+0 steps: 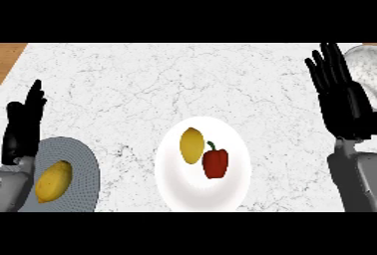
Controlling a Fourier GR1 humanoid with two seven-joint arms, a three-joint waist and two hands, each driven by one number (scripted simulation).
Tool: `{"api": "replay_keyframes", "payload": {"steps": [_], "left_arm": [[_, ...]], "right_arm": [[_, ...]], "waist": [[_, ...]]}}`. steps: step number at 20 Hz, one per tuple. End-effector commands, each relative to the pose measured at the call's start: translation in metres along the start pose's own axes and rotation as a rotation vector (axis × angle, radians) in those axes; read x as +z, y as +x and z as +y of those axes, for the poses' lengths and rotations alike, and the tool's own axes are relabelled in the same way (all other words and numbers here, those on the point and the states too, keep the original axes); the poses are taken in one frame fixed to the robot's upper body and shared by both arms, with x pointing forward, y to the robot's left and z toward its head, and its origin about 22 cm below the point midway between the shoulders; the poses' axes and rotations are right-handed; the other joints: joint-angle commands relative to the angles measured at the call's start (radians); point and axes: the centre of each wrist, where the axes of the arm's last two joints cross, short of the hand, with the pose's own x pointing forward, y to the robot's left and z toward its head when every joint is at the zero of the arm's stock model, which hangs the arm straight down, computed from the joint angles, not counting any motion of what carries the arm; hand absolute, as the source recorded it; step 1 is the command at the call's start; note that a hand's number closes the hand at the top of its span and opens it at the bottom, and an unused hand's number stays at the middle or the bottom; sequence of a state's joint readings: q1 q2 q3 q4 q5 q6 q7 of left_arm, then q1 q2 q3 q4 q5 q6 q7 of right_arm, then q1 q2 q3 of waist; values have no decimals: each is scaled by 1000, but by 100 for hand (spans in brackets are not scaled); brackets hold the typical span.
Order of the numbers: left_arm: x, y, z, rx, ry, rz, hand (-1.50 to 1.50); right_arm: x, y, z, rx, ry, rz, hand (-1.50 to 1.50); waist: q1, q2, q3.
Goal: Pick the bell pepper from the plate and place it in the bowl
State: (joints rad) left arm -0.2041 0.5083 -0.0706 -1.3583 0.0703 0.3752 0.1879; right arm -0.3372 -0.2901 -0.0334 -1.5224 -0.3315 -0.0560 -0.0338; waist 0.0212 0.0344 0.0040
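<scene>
Centrally on the table (132, 84), the red bell pepper (215, 163) lies on the white plate (202, 196), just beside a yellow lemon (191, 145). The right hand (344, 102) stands near the right edge, fingers straight and holding nothing, partly covering a pale bowl (364, 62). The left hand (21, 130) is likewise open and empty, at the rim of a grey dish (81, 164) bearing a yellow fruit (54, 181).

Lemon (191, 145); second yellow fruit (54, 182) on grey plate (83, 162).
</scene>
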Motion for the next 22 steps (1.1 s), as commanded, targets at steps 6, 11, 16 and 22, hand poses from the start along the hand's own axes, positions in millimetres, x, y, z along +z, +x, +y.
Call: {"api": "replay_keyframes", "payload": {"steps": [6,11,16,22], "left_arm": [[7,25,-6,114,-119,-170,0],[14,2,2,133,-99,-74,0],[19,-1,9,152,-123,-86,0],[25,5,6,155,-139,-102,0]], "right_arm": [[-7,74,73,394,243,-273,150],[39,8,3,833,-126,189,-150],[106,5,70,907,-15,153,-150],[158,46,102,977,-147,239,-150]], "waist": [[-18,-57,-10],[-97,-74,-16],[-74,-62,-12],[-57,-52,-8]]}}
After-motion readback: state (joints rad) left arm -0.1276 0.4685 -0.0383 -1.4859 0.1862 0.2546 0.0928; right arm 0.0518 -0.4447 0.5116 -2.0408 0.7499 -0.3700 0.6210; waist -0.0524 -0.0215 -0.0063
